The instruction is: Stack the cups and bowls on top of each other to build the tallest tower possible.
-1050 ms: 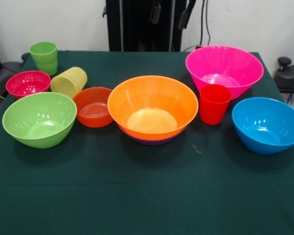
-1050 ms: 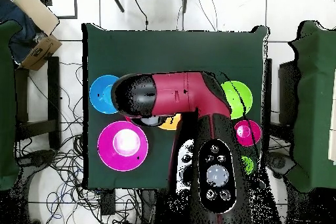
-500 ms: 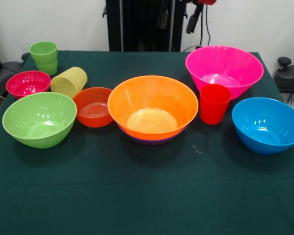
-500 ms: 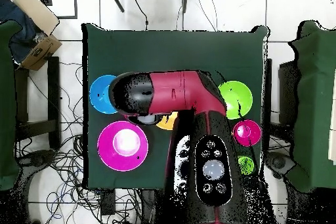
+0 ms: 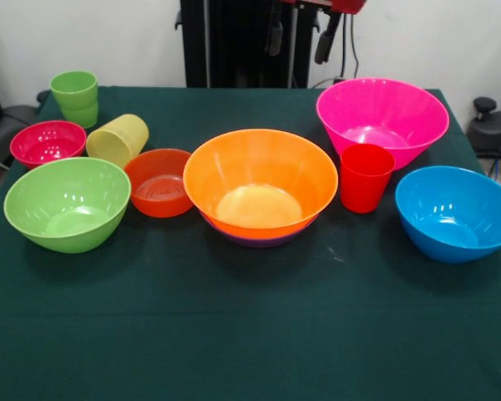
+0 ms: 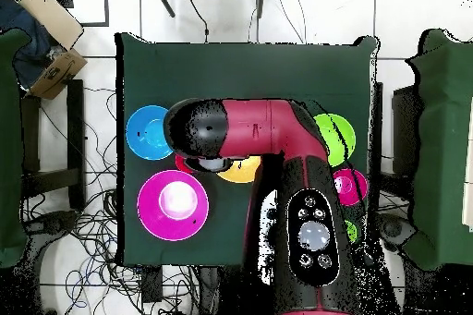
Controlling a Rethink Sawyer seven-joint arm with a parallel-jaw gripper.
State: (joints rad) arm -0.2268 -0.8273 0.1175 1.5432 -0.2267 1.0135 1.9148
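Dark green cloth covers the table [image 5: 250, 334] we see from the front, and across it the bowls and cups stand scattered. At the top edge two dark fingers [image 5: 324, 42] of the gripper [image 5: 299, 40] hang apart, with nothing between them. Below the fingers, and well apart from them, sits the orange bowl [image 5: 260, 182], nested in a purple bowl [image 5: 255, 241] of which only a thin rim shows; this low pile is all the tower we have. Below and right of the fingers the pink bowl [image 5: 382, 117] sits upright, with the red cup [image 5: 366, 177] just in front of it and the blue bowl [image 5: 456, 212] further right. Far to the left of the fingers stand the green cup [image 5: 75, 97], the magenta bowl [image 5: 48, 142], the yellow cup [image 5: 118, 139] (lying on its side), the small red-orange bowl [image 5: 159, 182] and the lime-green bowl [image 5: 68, 203]. From overhead, the red and black arm [image 6: 268, 145] reaches across the middle of the table and hides most of the orange bowl.
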